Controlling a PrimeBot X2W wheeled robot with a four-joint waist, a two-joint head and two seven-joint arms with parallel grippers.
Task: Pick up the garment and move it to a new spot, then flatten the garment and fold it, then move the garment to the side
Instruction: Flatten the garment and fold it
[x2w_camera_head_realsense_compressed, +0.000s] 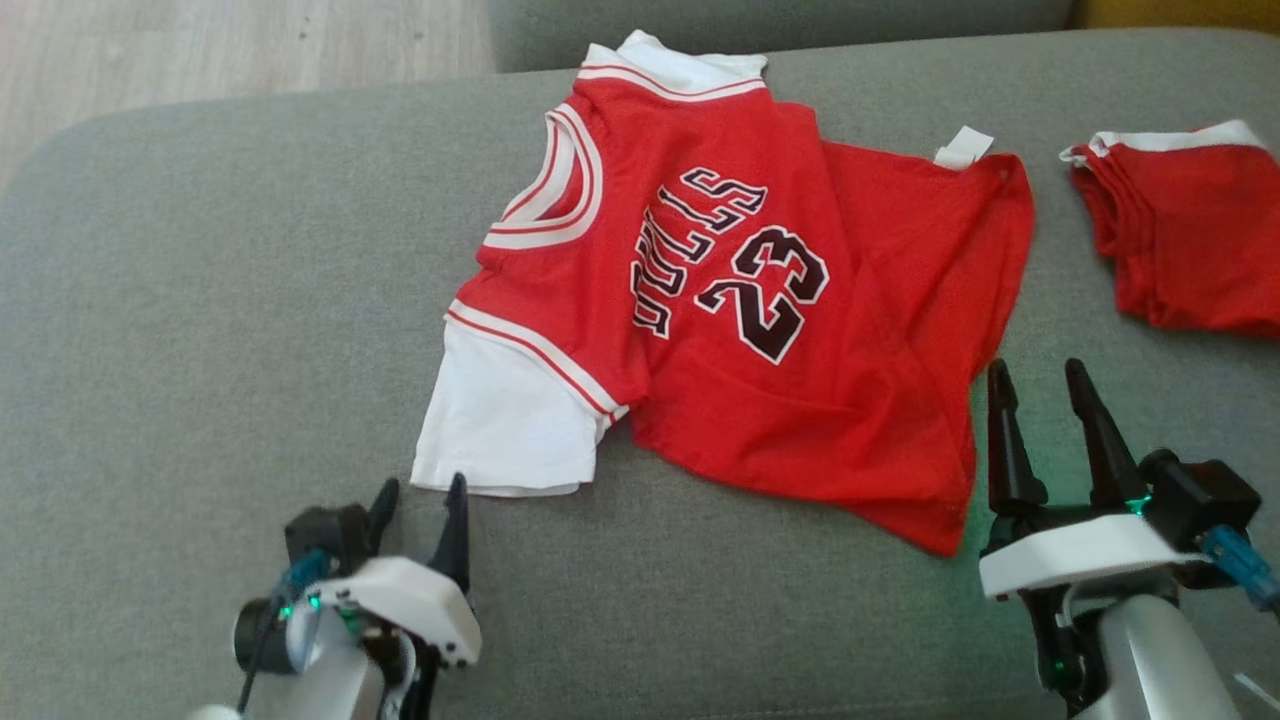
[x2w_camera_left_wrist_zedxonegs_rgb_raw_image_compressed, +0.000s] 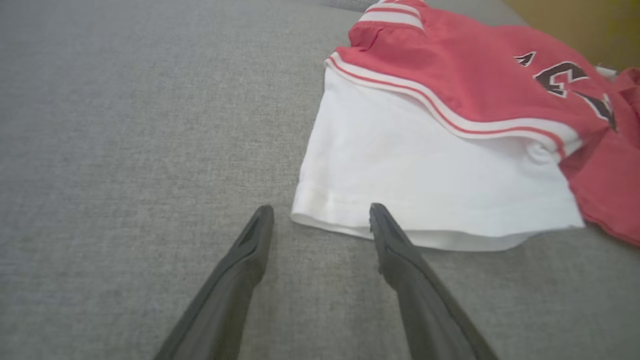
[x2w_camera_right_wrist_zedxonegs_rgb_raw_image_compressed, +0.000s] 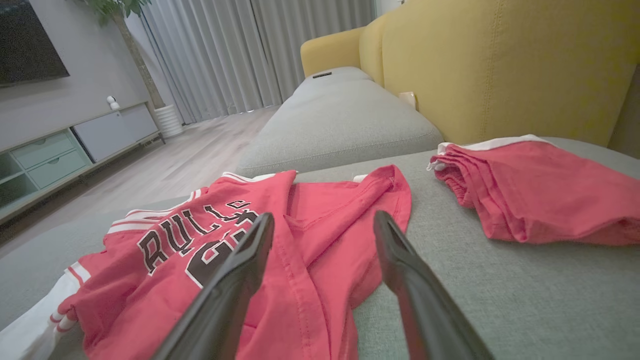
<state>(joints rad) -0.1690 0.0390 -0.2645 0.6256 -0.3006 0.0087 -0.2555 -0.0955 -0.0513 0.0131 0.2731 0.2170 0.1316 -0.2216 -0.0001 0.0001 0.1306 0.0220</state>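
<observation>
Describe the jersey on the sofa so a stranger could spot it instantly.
On the grey sofa cushion, a red jersey lies spread out in the middle. Unlike the folded red garment to its right, it shows the number 23 and a white sleeve.

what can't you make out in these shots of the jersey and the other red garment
Jersey underside, head view: hidden by its own top layer.
Second red garment, head view: cut off by the right edge; its type is unclear.
Chest lettering, right wrist view: partly covered by a finger of the right end effector.
White tag, head view: too small to read.
</observation>
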